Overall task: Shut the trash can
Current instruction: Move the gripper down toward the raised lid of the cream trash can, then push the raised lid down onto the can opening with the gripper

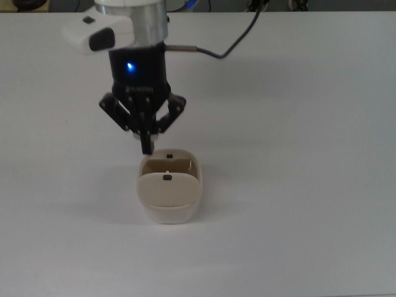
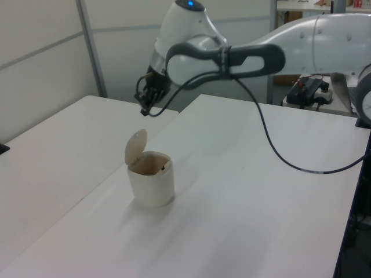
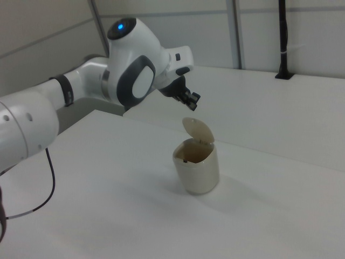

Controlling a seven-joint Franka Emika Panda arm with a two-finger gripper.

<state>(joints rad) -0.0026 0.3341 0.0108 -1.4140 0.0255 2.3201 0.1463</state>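
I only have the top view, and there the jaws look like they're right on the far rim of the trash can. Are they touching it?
Observer: No. In the left view the gripper hangs in the air above the trash can, with clear space between them.
Operator: How far open is the lid?
Observer: The lid stands nearly upright on its hinge, tipped slightly toward the opening.
Operator: Where am I relative to the lid?
Observer: In both side views the gripper sits roughly over the lid's top edge.
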